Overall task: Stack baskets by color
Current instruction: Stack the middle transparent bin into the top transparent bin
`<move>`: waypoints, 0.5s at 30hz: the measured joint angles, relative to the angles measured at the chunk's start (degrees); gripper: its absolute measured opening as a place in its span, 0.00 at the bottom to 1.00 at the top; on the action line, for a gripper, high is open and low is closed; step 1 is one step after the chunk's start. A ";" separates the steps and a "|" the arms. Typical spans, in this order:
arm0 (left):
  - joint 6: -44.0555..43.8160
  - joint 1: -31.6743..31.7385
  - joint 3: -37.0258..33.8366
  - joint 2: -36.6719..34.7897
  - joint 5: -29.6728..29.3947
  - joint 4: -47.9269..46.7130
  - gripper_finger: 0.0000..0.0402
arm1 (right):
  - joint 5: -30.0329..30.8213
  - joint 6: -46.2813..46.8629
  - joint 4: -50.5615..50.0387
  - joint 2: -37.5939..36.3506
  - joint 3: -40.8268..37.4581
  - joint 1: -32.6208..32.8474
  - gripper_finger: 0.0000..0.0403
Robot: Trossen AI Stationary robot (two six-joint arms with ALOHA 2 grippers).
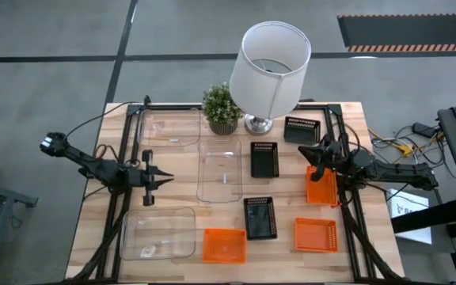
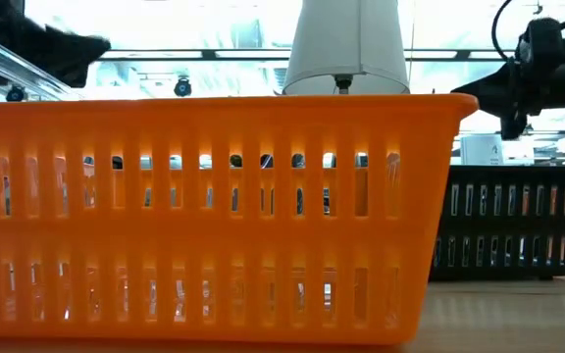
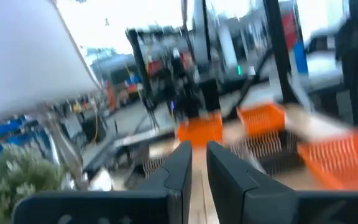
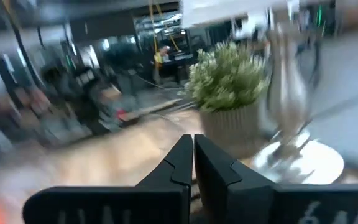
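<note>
Three orange baskets lie on the table: one at the near middle (image 1: 224, 245), one at the near right (image 1: 316, 234) and one at the right edge (image 1: 321, 188), partly under my right arm. Three black baskets (image 1: 264, 159) (image 1: 260, 218) (image 1: 302, 129) lie right of centre. Clear bins sit at the far left (image 1: 169, 127), centre (image 1: 218, 174) and near left (image 1: 158, 233). My left gripper (image 1: 170, 181) hovers shut between the left bins, holding nothing. My right gripper (image 1: 304, 150) hovers shut by the far black baskets, also holding nothing.
A white-shaded lamp (image 1: 269, 67) and a small potted plant (image 1: 222, 108) stand at the table's far middle. The low view is filled by the near orange basket (image 2: 214, 216), with a black basket (image 2: 513, 226) behind it. Bare wood shows at the table's left edge (image 1: 105, 198).
</note>
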 joint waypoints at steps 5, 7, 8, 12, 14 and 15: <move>0.01 0.02 0.00 -0.33 0.03 2.90 0.08 | 1.13 2.93 0.20 0.02 0.00 0.00 0.02; 0.01 0.02 0.00 -0.23 0.03 2.67 0.08 | 1.54 -1.27 0.94 0.02 0.00 0.00 0.02; 0.02 0.02 0.00 -0.21 0.03 2.67 0.08 | 1.54 -2.08 1.51 0.02 0.00 0.00 0.02; -2.24 0.02 0.00 -0.14 0.90 7.50 0.08 | 1.51 -1.68 2.94 0.02 0.00 0.00 0.02; -7.58 0.02 0.00 0.02 1.80 12.90 0.08 | 0.99 -3.73 4.62 0.02 0.00 0.00 0.02; -9.49 0.02 -0.02 0.00 1.88 15.46 0.08 | 0.15 -5.19 5.47 0.02 0.00 -0.02 0.02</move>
